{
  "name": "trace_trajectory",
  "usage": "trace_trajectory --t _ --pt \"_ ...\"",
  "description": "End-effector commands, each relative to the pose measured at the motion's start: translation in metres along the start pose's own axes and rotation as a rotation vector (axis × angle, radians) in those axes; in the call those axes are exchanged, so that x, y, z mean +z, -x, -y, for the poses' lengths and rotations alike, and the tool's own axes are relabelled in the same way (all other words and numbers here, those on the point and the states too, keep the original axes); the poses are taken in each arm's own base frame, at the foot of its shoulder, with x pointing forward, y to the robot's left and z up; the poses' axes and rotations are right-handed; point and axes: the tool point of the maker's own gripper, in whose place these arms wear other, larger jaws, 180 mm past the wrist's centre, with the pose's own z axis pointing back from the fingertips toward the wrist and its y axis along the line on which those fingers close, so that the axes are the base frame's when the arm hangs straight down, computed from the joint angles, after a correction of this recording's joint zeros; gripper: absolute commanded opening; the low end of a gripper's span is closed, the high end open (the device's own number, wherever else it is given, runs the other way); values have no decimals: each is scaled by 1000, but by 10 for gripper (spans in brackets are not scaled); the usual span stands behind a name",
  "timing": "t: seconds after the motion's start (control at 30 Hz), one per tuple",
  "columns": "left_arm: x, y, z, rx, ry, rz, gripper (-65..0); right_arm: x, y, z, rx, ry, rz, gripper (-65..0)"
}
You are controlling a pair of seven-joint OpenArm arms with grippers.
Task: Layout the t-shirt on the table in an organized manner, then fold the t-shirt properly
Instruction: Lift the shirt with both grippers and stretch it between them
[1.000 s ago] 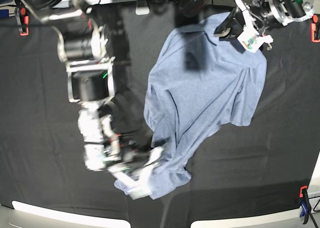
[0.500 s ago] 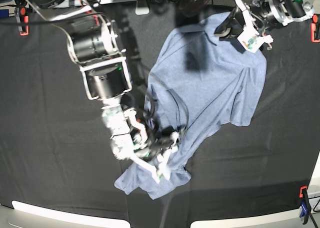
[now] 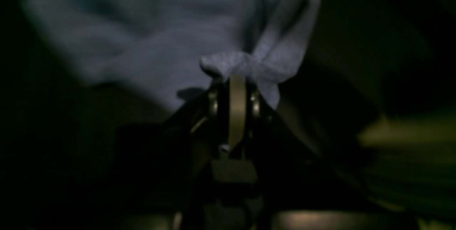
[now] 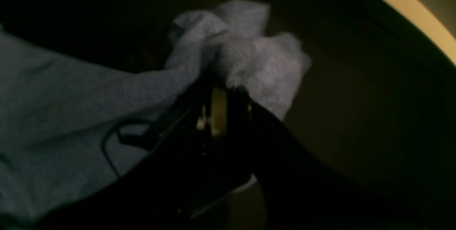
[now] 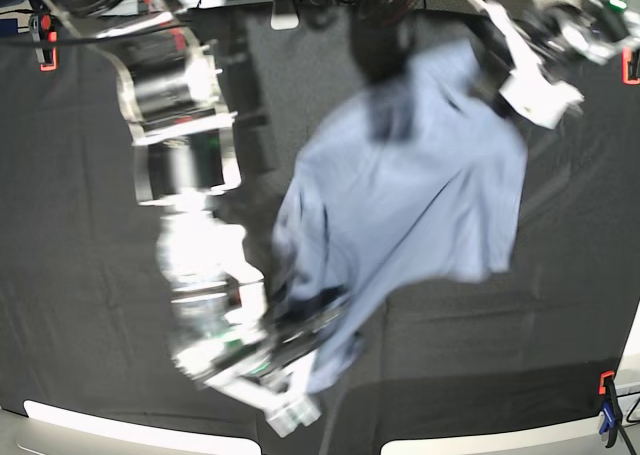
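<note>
The t-shirt (image 5: 410,190) stretches diagonally across the black counter (image 5: 90,275), from far right toward the near edge. The left pincer (image 3: 237,80) is clenched on one bunched corner, the right pincer (image 4: 219,91) on another.
</note>
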Motion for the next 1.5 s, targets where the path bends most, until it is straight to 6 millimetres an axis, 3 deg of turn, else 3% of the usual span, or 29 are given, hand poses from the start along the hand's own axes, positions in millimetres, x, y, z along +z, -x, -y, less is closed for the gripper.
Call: trace_trajectory --t 0.0,0.13,0.27,0.43,0.63,0.73,0.93,1.03,1.13,1.23,1.47 --pt "7 -17 -5 1 -14 66 -650 8 -10 11 6 25 25 -650" --pt "24 -27 -31 18 -103 112 -650 8 20 17 9 42 -47 -650" --pt "46 -32 -59 1 -211 124 -650 18 27 17 23 64 -31 -650" --pt "86 -40 -106 14 -422 147 -650 25 38 2 23 48 -13 -650" --pt "105 -37 -115 76 -477 164 -650 20 76 -19 5 3 -78 -650" --pt "105 -32 -113 107 -488 175 -650 19 74 -26 -7 -34 -41 -650" --pt "103 -21 -108 144 -491 156 -650 19 61 -30 -9 -64 27 -387" --pt "102 -17 -108 153 -490 139 -650 23 46 -17 -42 -37 121 -365" --pt "102 -16 -109 156 -491 137 -650 30 34 17 -127 28 225 -365" --pt "102 -16 -108 158 -489 142 -650 24 46 51 -234 72 200 -365" --pt "102 -16 -108 158 -489 141 -650 -16 74 87 -417 22 77 -365"
